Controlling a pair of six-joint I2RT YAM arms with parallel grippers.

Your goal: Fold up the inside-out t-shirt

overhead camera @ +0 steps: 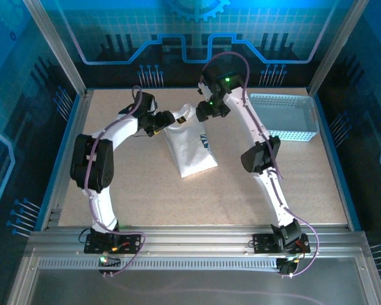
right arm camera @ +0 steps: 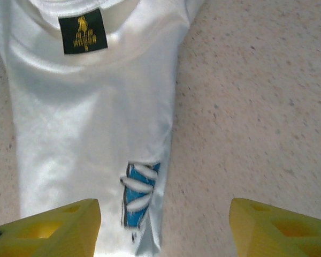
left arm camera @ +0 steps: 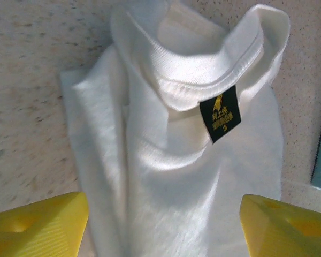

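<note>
White shirt (overhead camera: 189, 147) lies in a long, thin shape on the surface (overhead camera: 114, 190). Its collar (left arm camera: 214, 59) end sits between the two tools. The left tool (overhead camera: 173, 119) hangs over the collar, wide open and empty. The right tool (overhead camera: 201, 112) is partly open and empty too, with the shirt under one finger.

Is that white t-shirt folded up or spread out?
Folded: the t-shirt lies as a narrow strip, its sides doubled in, neck label showing on top.

t-shirt (overhead camera: 189, 147) white | logo (right arm camera: 139, 195) blue, white stripes | label (left arm camera: 220, 113) dark, yellow print | desk (overhead camera: 178, 197) speckled beige | basket (overhead camera: 286, 117) pale blue | my end effector fingers (left arm camera: 37, 227) yellow
</note>
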